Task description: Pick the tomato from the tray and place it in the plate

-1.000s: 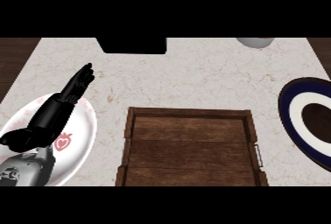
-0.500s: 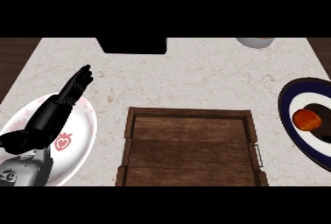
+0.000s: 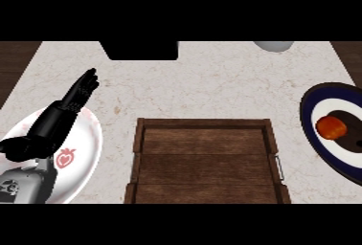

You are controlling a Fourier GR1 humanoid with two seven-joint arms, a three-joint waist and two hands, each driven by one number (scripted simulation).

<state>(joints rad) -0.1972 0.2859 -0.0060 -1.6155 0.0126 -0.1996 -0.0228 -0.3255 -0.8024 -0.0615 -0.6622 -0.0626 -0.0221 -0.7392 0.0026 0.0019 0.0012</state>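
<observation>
The tomato (image 3: 330,127), round and orange-red, shows over the middle of the dark-rimmed plate (image 3: 311,127) at the right edge. A dark shape lies against the tomato's right side and runs out of view. I cannot tell whether it is my right hand or the plate's dark centre. The wooden tray (image 3: 206,125) in the middle holds nothing. My left hand (image 3: 50,125) rests open at the left, fingers straight and pointing away, over a white plate.
The white plate (image 3: 83,155) with a red mark lies under my left forearm. A black box (image 3: 141,50) stands at the counter's back edge. A grey round object (image 3: 274,45) sits at the back right.
The tomato was not on view a second ago. It came in from the right over the dark-rimmed plate and has since stayed in place. My left hand has stayed still.
</observation>
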